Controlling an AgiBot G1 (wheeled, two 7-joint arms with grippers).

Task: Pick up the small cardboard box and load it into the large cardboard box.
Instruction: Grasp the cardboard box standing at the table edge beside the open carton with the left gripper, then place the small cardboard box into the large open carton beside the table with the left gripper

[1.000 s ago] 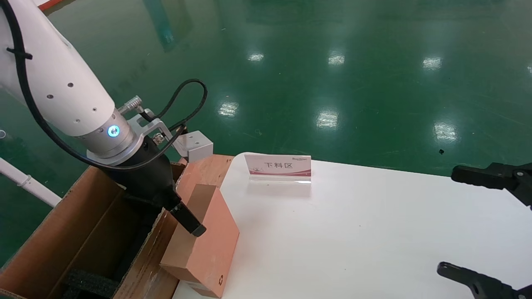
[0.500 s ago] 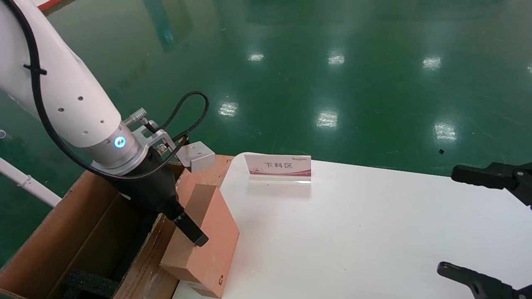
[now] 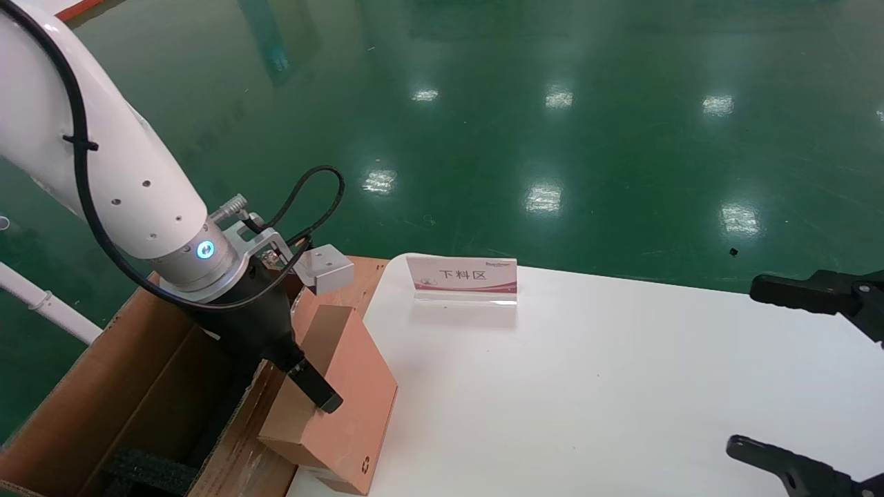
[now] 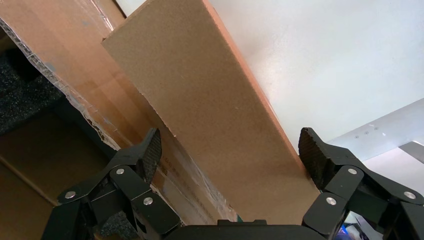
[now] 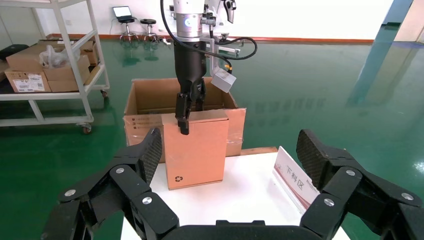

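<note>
The small cardboard box [image 3: 352, 386] stands on edge at the left rim of the white table [image 3: 587, 386], leaning against the large cardboard box [image 3: 117, 373]. It also shows in the left wrist view [image 4: 215, 100] and the right wrist view [image 5: 197, 145]. My left gripper [image 3: 311, 397] is open and straddles the small box's top edge from above. One finger lies on its pink face and the other is hidden behind it. In the left wrist view [image 4: 231, 150] one pad touches the box's edge and the other stands apart from it. My right gripper [image 3: 749, 366] hangs open and empty at the far right.
A sign stand [image 3: 463, 276] with Chinese characters stands at the table's far edge. Black foam [image 3: 148, 469] lies in the bottom of the large carton. A wheeled shelf cart [image 5: 50, 65] with boxes stands far behind it. Green floor surrounds the table.
My left arm has come lower over the small box, its finger sliding down the pink face. The box has tipped slightly toward the carton. The right arm has not moved.
</note>
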